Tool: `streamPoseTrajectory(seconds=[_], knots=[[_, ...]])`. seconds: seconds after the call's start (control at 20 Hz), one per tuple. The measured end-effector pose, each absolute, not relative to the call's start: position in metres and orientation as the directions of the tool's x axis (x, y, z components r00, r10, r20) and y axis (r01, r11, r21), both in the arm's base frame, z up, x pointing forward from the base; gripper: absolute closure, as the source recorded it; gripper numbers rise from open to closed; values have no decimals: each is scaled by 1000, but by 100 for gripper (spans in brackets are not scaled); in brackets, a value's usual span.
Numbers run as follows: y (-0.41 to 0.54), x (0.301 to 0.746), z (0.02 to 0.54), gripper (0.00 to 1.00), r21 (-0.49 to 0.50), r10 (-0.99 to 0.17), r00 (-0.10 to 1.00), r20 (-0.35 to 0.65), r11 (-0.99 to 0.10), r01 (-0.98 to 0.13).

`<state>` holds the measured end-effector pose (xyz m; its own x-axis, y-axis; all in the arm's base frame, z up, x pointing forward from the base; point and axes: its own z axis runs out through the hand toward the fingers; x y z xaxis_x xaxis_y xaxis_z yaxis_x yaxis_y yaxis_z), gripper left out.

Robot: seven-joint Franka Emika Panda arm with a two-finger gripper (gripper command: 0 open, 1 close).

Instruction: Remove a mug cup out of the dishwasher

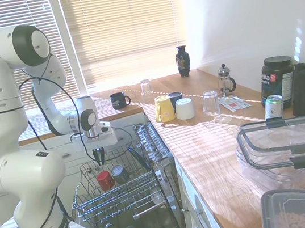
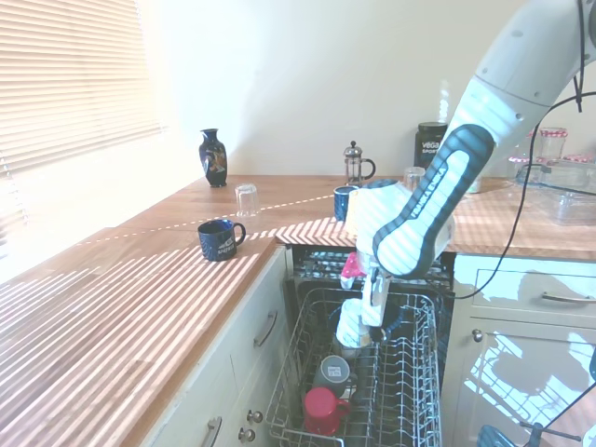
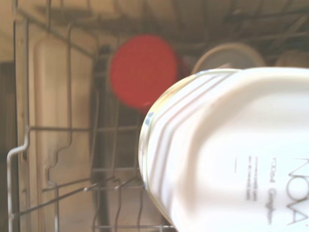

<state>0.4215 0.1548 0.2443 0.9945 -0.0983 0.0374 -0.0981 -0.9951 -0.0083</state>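
My gripper (image 2: 371, 326) hangs over the pulled-out upper rack (image 2: 410, 391) of the dishwasher, shut on the handle of the small white mug cup (image 2: 352, 321), which is lifted clear of the prongs. In the wrist view the mug cup (image 3: 227, 154) fills the lower right, its grey print sideways. Below it in the rack stand a red mug (image 2: 321, 410) and a grey-blue mug (image 2: 333, 372) with a pale round base. From the other side the gripper (image 1: 98, 155) shows above the red mug (image 1: 105, 180) and the rack (image 1: 125, 201); the white mug is mostly hidden there.
A wooden counter (image 1: 216, 156) runs along both sides of the dishwasher. It bears a dark blue mug (image 2: 219, 239), a yellow mug (image 1: 164, 109), a white cup (image 1: 184, 109), glasses, a vase (image 1: 183, 60), a French press (image 1: 225, 79) and plastic containers (image 1: 289, 145).
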Motion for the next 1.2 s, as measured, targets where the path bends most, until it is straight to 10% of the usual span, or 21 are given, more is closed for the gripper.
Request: streamPoseTrajectory(seconds=[0.7, 1.2], knots=[[15, 447, 387, 100, -100, -394, 906, 156, -919, -382], [-83, 476, 395, 100, -81, -520, 840, 152, -854, -514]])
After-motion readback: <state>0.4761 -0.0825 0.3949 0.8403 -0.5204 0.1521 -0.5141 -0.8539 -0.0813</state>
